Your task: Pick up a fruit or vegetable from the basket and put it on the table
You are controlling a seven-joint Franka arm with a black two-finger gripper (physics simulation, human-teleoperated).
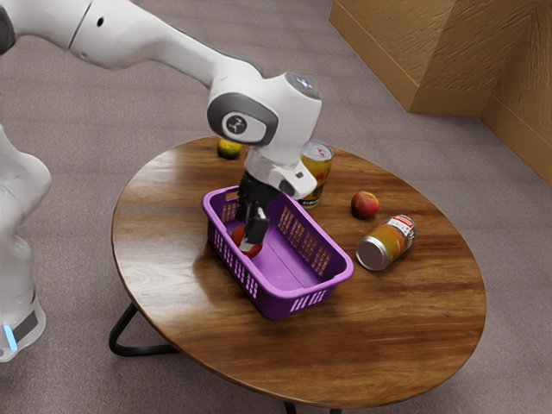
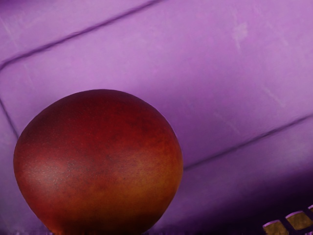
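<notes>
A black two-finger gripper [image 1: 251,241] reaches down into a slotted purple plastic basket [image 1: 342,271], at a round red-and-orange fruit [image 2: 98,156] beside the long wall toward the exterior view's left (whether it is open or closed on its target, one cannot tell). The approach looks all but complete; a sure grip, the lift over the rim and the set-down on the round brown wooden table [image 1: 388,319] remain.
</notes>
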